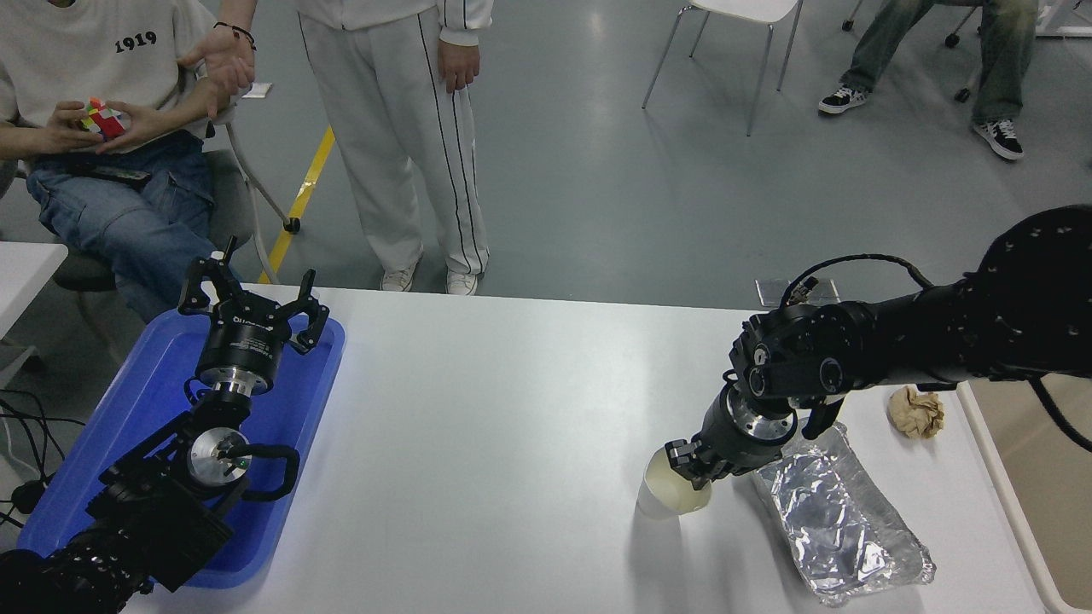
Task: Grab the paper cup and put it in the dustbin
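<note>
The white paper cup (664,497) with a cream inside is on the white table (512,426) right of the middle, tilted a little, its mouth turned up and toward the right arm. My right gripper (688,461) comes down from the right and is shut on the cup's right rim. The dustbin (1045,477) is a beige bin with a pale rim; only part of it shows at the right edge, beside the table. My left gripper (252,294) is open and parked over the blue tray (153,401) at the left.
A silver foil tray (836,520) lies just right of the cup, under my right wrist. A crumpled brown paper ball (915,412) sits near the table's right edge. A seated person and a standing person are at the far left side.
</note>
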Available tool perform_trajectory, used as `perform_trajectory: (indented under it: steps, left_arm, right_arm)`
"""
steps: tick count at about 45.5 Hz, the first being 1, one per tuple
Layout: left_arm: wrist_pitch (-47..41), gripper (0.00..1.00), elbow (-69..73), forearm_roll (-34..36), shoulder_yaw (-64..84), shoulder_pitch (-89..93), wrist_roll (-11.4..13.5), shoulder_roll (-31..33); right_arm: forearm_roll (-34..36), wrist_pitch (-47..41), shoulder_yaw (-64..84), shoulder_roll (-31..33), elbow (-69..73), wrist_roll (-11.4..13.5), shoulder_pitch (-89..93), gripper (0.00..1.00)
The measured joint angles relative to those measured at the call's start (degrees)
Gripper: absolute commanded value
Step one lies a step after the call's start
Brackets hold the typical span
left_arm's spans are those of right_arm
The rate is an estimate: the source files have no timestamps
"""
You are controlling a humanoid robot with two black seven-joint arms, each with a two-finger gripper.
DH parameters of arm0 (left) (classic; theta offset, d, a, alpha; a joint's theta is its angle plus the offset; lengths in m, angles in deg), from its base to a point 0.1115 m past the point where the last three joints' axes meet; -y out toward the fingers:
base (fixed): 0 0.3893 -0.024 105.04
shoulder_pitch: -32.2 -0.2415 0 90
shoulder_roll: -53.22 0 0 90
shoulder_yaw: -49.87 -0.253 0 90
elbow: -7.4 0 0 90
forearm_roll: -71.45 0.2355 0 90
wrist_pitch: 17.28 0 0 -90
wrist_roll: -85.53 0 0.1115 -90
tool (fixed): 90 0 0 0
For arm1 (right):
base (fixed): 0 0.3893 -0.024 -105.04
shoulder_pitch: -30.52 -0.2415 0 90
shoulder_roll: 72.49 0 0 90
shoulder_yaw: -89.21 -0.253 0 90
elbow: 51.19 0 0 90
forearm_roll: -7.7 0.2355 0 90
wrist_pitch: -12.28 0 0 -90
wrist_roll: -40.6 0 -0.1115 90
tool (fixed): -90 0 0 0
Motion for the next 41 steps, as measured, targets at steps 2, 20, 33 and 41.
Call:
perform_trajectory:
  steps: [2,20,33,41]
  left_arm:
    - [0.00,1.00,0.00,0.00,0.00,0.00,0.00,0.00]
    - [0.00,1.00,-0.01,0.00,0.00,-0.01,0.00,0.00]
    - [0.00,1.00,-0.01,0.00,0.00,-0.02,0.00,0.00]
    - [0.00,1.00,0.00,0.01,0.00,-0.02,0.00,0.00]
  right_arm:
    - [0.05,-1.43,0.04,0.82,0.19,-0.01,-1.05,0.00]
    - [-0.49,-11.09,5.09,9.91,8.63,-0.23,-17.57,0.00]
    - [-0.74,-14.37,7.59,14.35,12.13,-0.26,-31.83,0.00]
    - [-0.83,-15.00,8.87,15.50,14.59,-0.28,-38.67,0.00]
